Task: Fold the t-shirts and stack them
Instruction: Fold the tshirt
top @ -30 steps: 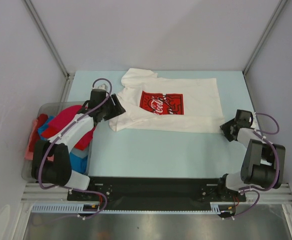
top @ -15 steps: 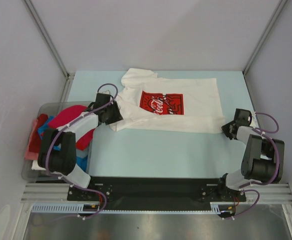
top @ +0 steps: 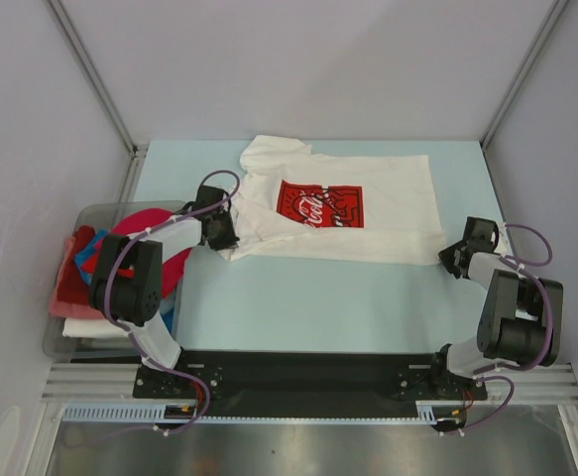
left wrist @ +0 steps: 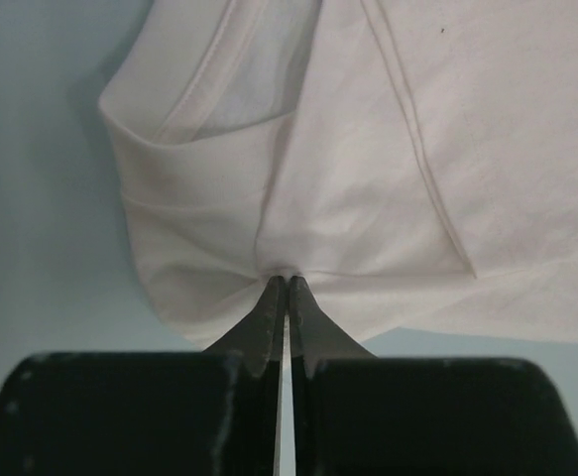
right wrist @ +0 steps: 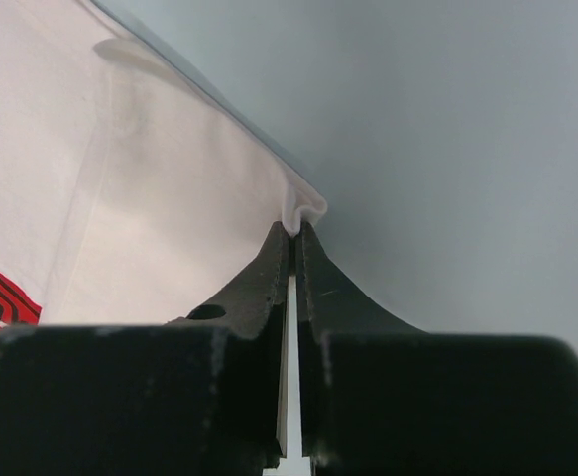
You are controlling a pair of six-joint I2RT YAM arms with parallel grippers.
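Observation:
A white t-shirt [top: 388, 203] with a red square chest print [top: 319, 203] lies spread across the blue table, collar to the left. My left gripper [top: 225, 238] is shut on the shirt's near left sleeve edge; in the left wrist view the cloth [left wrist: 298, 178] puckers at the gripper [left wrist: 287, 283]. My right gripper [top: 449, 254] is shut on the shirt's near right hem corner, where a small fold of fabric [right wrist: 303, 208] sticks out above the gripper [right wrist: 292, 230]. More t-shirts, magenta-red [top: 174, 263], blue [top: 88, 253] and pink [top: 68, 293], lie heaped at the left.
A clear grey plastic bin [top: 56, 342] holds the heap of shirts at the table's left edge. Metal frame posts [top: 90, 74] rise at the back corners, and grey walls close in on both sides. The arms' base rail [top: 298, 372] runs along the near edge.
The left gripper moved down onto the shirt's left sleeve edge and shut on it. The right gripper shut on the hem corner and has stayed there.

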